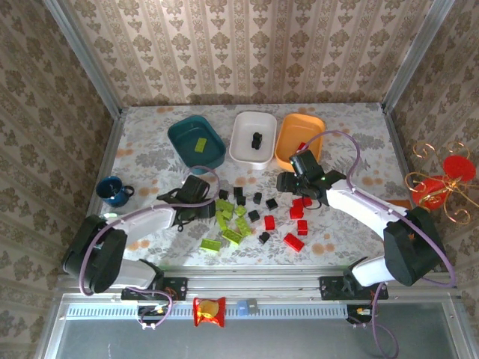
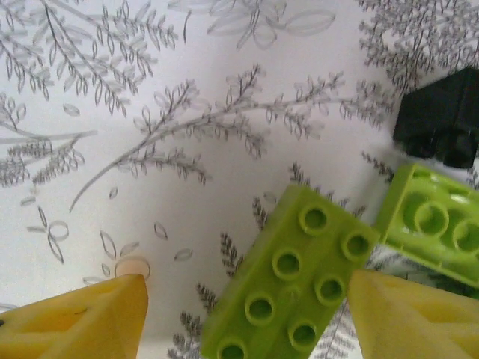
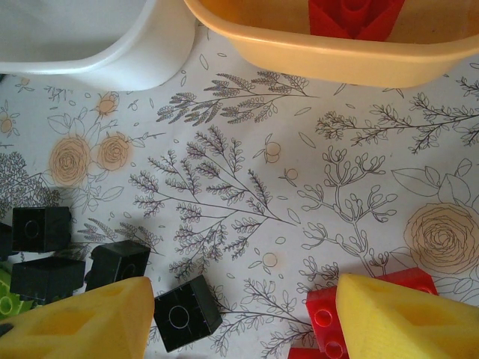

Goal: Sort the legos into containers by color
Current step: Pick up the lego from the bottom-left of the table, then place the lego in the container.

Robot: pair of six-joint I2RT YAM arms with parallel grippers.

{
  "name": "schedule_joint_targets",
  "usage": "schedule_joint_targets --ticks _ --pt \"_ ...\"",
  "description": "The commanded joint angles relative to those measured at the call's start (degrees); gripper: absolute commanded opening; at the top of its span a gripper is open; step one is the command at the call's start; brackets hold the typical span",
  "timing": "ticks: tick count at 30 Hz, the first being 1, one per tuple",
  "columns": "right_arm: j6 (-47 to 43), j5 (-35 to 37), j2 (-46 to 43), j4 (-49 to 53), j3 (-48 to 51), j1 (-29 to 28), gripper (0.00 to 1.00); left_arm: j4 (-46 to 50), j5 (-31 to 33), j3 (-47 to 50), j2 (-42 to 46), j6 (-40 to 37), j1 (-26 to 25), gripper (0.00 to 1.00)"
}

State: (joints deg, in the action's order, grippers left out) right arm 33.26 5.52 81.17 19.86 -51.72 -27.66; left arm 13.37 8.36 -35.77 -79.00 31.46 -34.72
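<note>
Legos (image 1: 231, 236): rigid, light, slick plastic; probably best pinched across flat long sides. Left end effector (image 2: 247, 314) open, straddling lime-green brick (image 2: 288, 288); right end effector (image 3: 243, 299) open, empty, over surface (image 3: 247, 149).

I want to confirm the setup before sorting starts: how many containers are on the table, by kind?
Shallow plastic trays: 3 (dark teal tray, white tray, orange tray)
Dark blue mug: 1
Total: 4
</note>
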Motion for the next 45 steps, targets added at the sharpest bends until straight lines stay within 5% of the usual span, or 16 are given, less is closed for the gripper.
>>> schedule_joint_targets --ticks 1,11,21,30,38,45 --pt "0.2 1.0 -0.1 1.2 -0.6 -0.5 0.67 -1.2 0.6 -1.1 -2.4 -1.9 0.3 0.62" --pt "-0.1 1.3 0.6 1.1 -0.8 -0.4 0.67 -1.3 -0.3 1.8 -0.9 -0.1 -0.2 0.37" --pt "0.7 0.9 1.1 0.2 -0.7 -0.4 0.67 0.1 1.0 -7.9 9.9 0.2 3.6 0.35" --pt "0.9 0.9 -0.4 1.0 -0.4 -0.5 0.67 -4.9 1.6 -29.5 -14.3 -2.2 13.2 0.34" --pt "0.6 1.0 -4.7 2.1 1.7 -0.5 0.67 1.5 1.0 -48.8 -32.4 -3.2 17.9 0.33" --pt "1.0 0.6 -6.0 1.9 3.6 -0.6 0.67 7.4 1.0 -59.2 -39.8 -3.4 19.2 0.47"
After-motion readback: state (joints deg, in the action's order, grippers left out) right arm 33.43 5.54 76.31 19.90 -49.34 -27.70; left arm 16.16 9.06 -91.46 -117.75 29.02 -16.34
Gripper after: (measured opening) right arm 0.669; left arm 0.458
